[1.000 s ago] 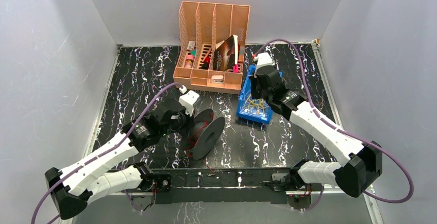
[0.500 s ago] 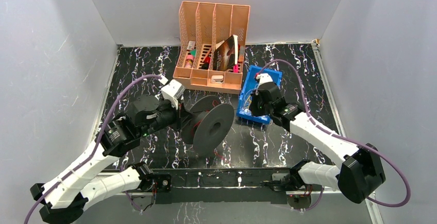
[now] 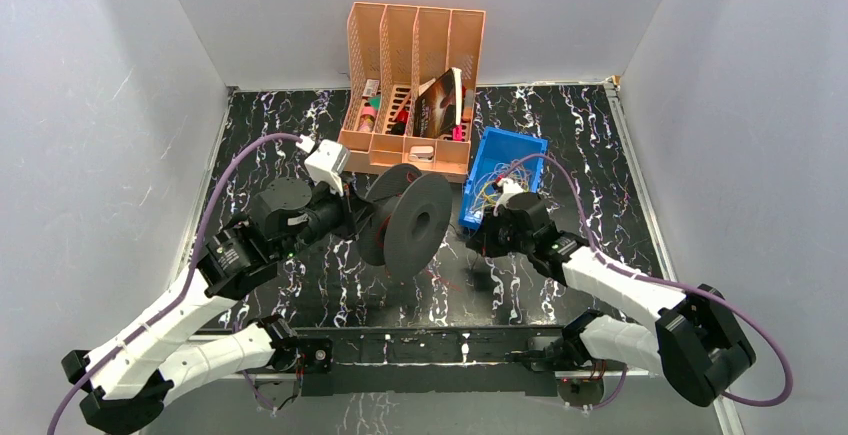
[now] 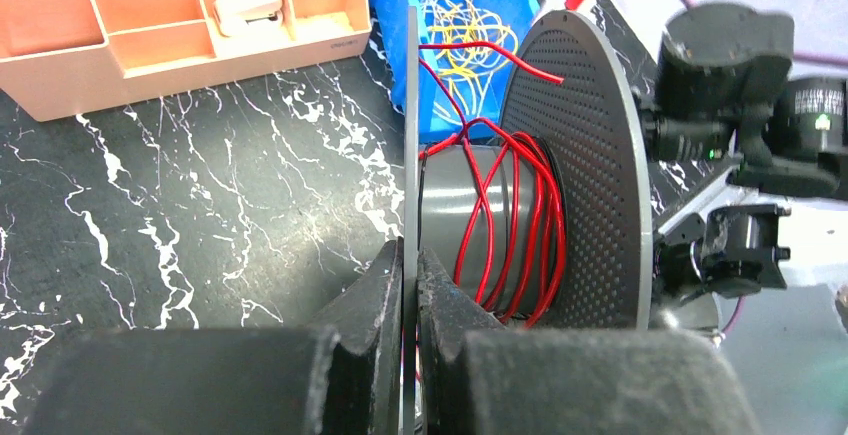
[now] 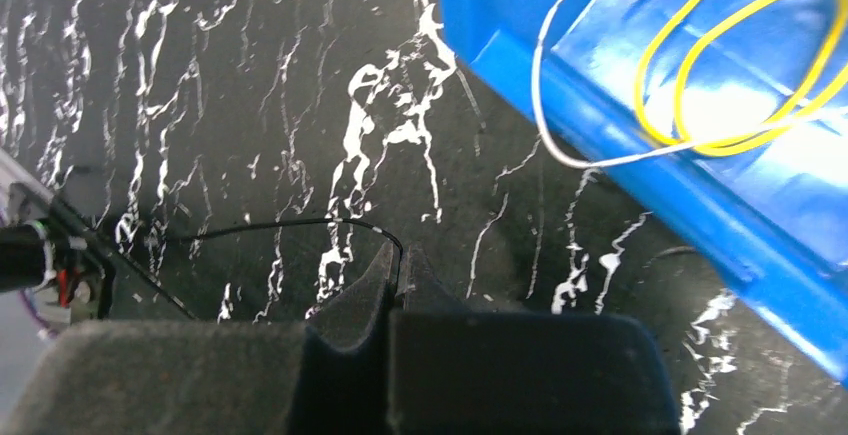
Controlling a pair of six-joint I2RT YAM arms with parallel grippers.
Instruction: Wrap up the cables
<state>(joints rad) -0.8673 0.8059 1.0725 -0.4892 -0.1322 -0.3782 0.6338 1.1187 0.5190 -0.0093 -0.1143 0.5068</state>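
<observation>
Red cable (image 4: 510, 225) lies in loose, uneven turns round the core of the grey spool (image 3: 415, 223), its free end sticking out between the two discs. The left hand (image 4: 410, 260) is clamped on the rim of the spool's thin near disc, holding the spool off the marbled tabletop (image 5: 250, 75). The right hand (image 5: 395, 267), low beside the blue bin (image 3: 510, 145), is pinched shut on a thin black cable (image 5: 290, 223) that arcs away leftward over the tabletop. Yellow cables (image 4: 455, 25) and a white one (image 5: 545, 105) remain tangled in the bin.

Several things could go wrong:
- The spool may swivel or slip, since only a narrow rim is gripped.
- The slack red turns and loose end could spring off if the spool tilts or turns.
- The black cable is hair-thin and caught only at the pad tips, so a tug could pull it free.
- The black cable might also catch on the bin's edge or on the other cables.

No brand, label or writing can be read. Items in the peach desk organiser (image 4: 200, 70) are too small to make out.
</observation>
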